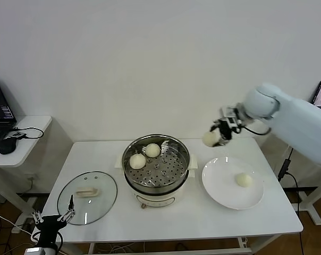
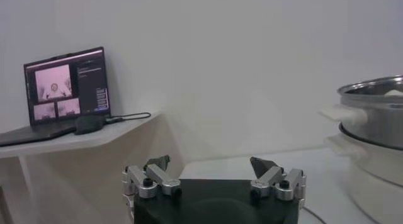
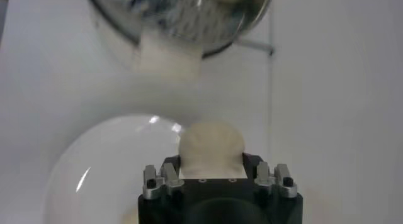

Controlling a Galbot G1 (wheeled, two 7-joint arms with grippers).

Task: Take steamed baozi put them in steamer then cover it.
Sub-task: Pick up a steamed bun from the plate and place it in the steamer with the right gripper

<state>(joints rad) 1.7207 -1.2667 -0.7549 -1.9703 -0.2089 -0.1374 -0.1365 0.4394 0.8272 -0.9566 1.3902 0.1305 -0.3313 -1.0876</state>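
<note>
The right gripper (image 1: 218,136) hangs in the air above the bench's (image 1: 176,218) far edge, between the steamer (image 1: 156,163) and the white plate (image 1: 224,186), its fingers (image 3: 165,176) clenched on a smooth, round, off-white bun (image 1: 210,138). Two more buns of the same pale dough sit side by side on the perforated floor of the shiny steel steamer at the bench's middle, toward its far left wall, and a fourth lies on the plate near the right edge. The glass lid (image 1: 87,197) with its cream bar handle lies flat near the front left corner, and the left gripper (image 1: 53,218) waits just off the front edge there, fingers (image 2: 154,176) released and spread wide.
</note>
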